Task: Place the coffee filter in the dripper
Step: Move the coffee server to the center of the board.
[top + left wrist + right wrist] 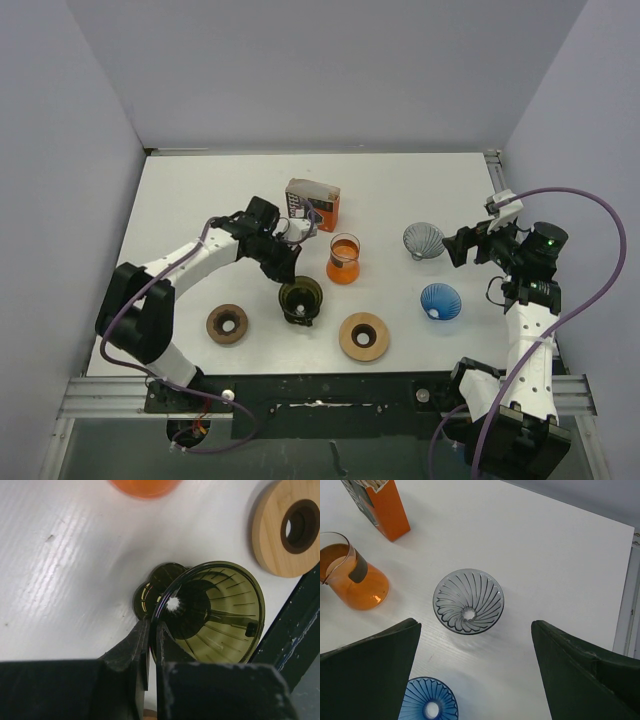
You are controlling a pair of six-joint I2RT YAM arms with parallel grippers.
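Olive-green plastic dripper (220,615) is appearing tilted over the surface (60,555), the clenched left gripper (152,630) pinching only its thin rim. The right gripper (475,625) is hanging wide open, grasping nothing, above a grey dripper (468,601). The coffee filter is not showing clearly; pale edges atop the orange box (313,203) may be it. Risk: the rim slipping, the cone rolling toward the orange carafe (344,260).

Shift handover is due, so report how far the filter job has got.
Done: nothing yet; the green dripper holds no filter. In hand: the left fingers are shut on its rim; the right fingers hang open over the grey dripper. Left: fetch a filter, probably from the orange box, and seat it.
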